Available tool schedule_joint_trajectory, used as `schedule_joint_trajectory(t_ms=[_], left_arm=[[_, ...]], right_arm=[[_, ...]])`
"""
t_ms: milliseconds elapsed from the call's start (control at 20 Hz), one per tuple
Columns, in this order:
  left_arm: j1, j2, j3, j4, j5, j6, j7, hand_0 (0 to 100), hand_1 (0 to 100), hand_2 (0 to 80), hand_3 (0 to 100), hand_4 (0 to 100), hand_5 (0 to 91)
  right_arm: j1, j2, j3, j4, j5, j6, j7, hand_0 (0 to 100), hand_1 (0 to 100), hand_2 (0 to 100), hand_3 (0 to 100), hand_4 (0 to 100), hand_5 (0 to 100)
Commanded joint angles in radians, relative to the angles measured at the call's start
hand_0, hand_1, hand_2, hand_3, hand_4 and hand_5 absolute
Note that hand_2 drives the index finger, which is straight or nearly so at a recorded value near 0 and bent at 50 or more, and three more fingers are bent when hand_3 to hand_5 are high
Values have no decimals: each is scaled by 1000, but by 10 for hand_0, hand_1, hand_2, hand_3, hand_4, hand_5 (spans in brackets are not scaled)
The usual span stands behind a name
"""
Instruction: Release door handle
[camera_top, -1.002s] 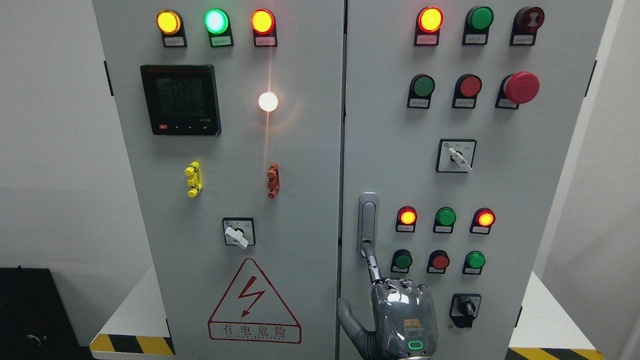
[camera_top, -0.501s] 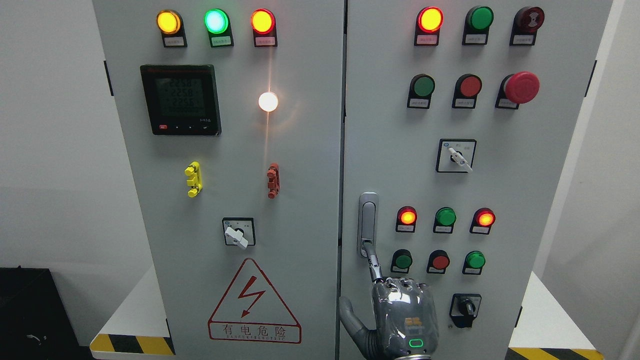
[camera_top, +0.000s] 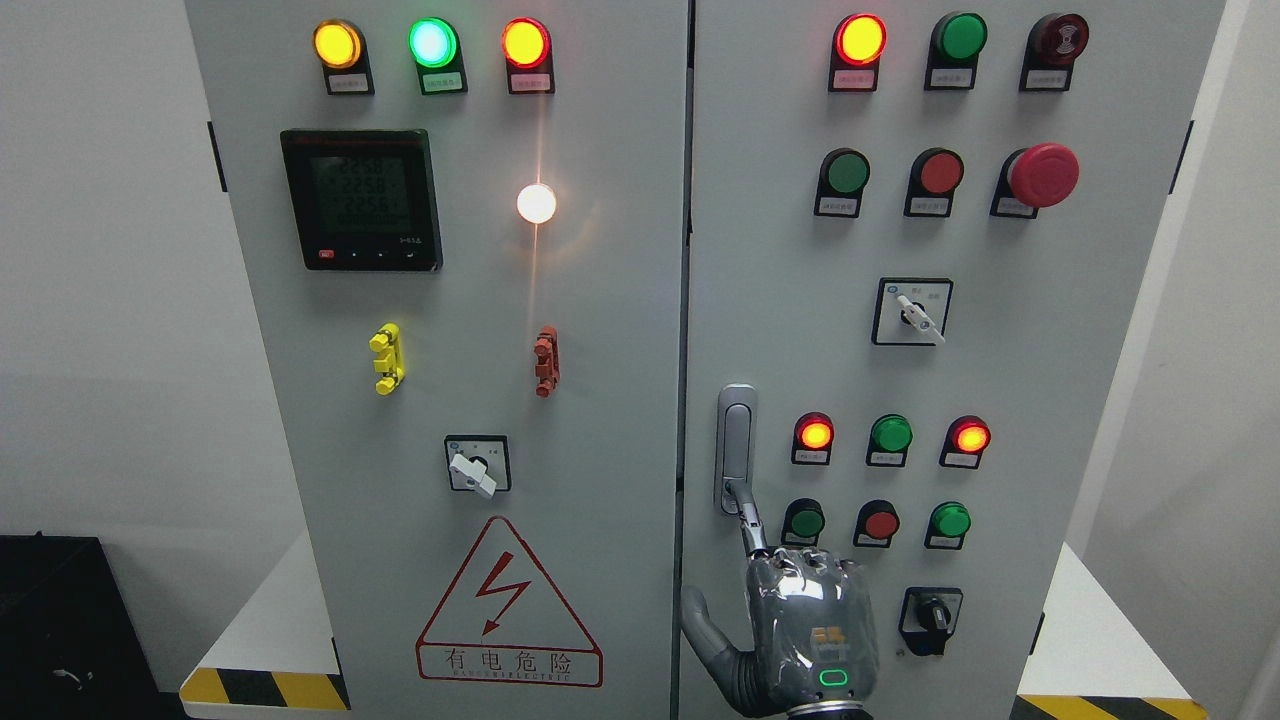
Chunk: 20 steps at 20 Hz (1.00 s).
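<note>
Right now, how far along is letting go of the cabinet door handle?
Done: both cabinet doors sit flush and shut, and the door handle lies flat in its recess. In hand: the right hand is below the handle, one extended finger touching its lower end, other fingers curled, thumb out to the side. Left: lift that finger clear and draw the hand away from the right door.

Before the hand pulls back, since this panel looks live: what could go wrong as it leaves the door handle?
1. The right hand has its index finger at the lower end of the door handle. If the tip catches there, pulling back might tug the handle.
2. A green button sits just right of that finger, so a sideways drift could press it.
</note>
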Motion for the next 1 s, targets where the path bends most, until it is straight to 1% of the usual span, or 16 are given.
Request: schedule_joint_trajectory(t_ms=[0, 952], left_arm=[[17, 0, 0, 0, 1, 0, 0, 120, 556, 0, 0, 0, 0], [17, 0, 0, 0, -1, 0, 0, 120, 556, 0, 0, 0, 0]], right_arm=[[-1, 1, -5, 8, -2, 0, 0, 371, 285, 95, 1000, 1000, 1000], [5, 1, -2, 10, -5, 0, 2, 375, 285, 108, 1000, 1000, 1000]])
